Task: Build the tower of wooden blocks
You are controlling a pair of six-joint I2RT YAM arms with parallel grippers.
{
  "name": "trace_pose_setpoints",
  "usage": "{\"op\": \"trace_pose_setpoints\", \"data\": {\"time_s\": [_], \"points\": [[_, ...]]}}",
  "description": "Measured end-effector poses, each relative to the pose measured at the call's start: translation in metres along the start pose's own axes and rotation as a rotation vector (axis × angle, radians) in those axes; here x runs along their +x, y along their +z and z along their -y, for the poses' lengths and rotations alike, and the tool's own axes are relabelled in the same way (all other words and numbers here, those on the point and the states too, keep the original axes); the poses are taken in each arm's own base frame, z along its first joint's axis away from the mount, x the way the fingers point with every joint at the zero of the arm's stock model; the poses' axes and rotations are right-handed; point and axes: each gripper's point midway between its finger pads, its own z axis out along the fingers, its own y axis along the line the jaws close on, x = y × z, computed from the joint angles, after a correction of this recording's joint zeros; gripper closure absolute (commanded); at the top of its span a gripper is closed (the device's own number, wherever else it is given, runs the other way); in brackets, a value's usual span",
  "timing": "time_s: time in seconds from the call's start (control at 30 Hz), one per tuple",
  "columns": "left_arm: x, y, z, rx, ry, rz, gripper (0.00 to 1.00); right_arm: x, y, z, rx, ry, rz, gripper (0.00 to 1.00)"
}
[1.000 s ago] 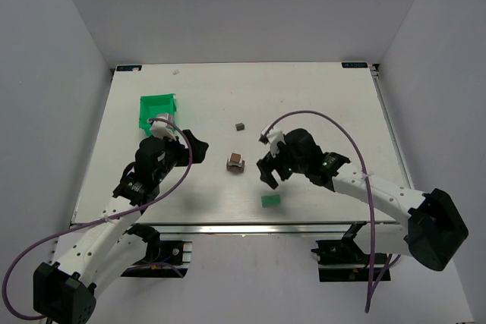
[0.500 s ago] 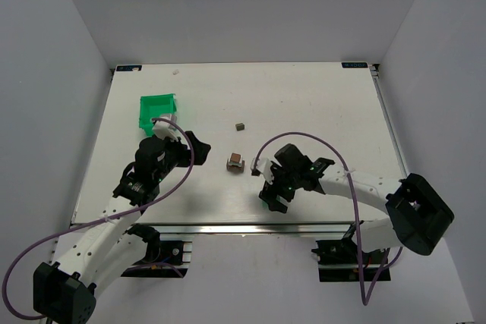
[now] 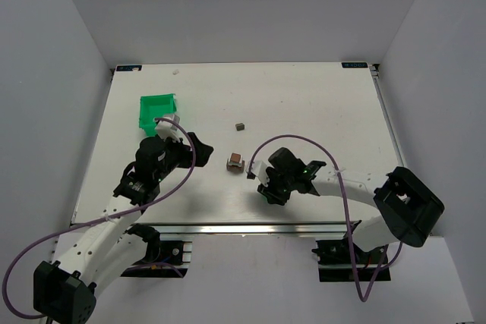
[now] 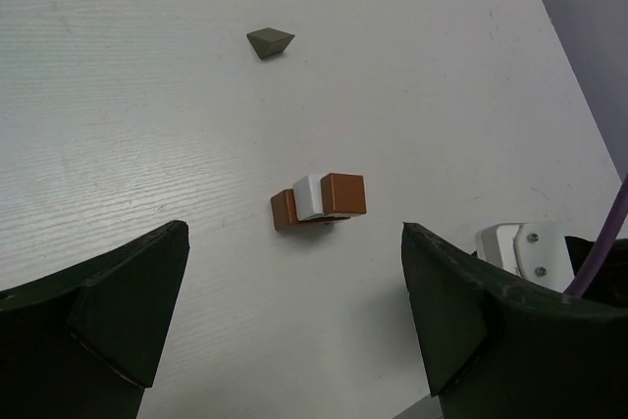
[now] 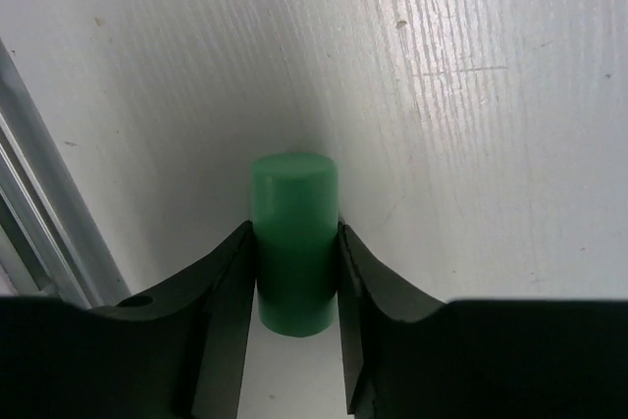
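green peg (image 5: 294, 193) pinched, tower (image 3: 235, 162) apart
we see the right gripper (image 5: 294, 235) clamping the peg low by the bench's (image 3: 319, 96) near edge; the tower sits mid-bench before the left gripper (image 4: 292, 267), its fingers spread.

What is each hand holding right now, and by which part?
The right hand grips a green cylinder across its rounded sides, one finger on each side. The left hand is open and holds nothing.

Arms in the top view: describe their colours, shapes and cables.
Both arms have white link segments with bulky black joints and black wrist heads. A purple cable loops along the left arm; another arcs over the right arm. The fingers are dark, wedge-shaped.
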Motion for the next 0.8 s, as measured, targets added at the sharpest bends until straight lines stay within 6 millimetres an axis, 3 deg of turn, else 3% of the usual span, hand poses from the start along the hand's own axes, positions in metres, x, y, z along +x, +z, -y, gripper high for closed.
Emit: {"op": "trace_pose_setpoints", "data": {"time_s": [0.03, 0.17, 0.33, 0.47, 0.63, 0.8], "points": [[0.000, -0.001, 0.002, 0.010, 0.000, 0.001, 0.02, 0.000, 0.000, 0.001, 0.005, 0.008, 0.002, 0.83], [-0.006, -0.002, 0.014, 0.066, -0.010, 0.012, 0.02, -0.001, 0.000, 0.003, 0.023, 0.014, 0.000, 1.00], [-0.020, -0.005, 0.049, 0.225, -0.007, -0.002, 0.02, -0.015, -0.014, 0.013, 0.111, 0.025, 0.059, 1.00], [-0.017, -0.006, 0.079, 0.400, 0.007, -0.058, 0.02, -0.061, -0.050, 0.019, 0.200, -0.008, 0.329, 0.99], [0.003, -0.004, 0.109, 0.614, -0.036, -0.193, 0.02, -0.118, -0.093, 0.015, 0.226, -0.097, 0.628, 0.99], [0.016, -0.004, 0.118, 0.689, -0.071, -0.268, 0.02, -0.137, -0.094, 0.011, 0.189, -0.134, 0.689, 0.98]]}}
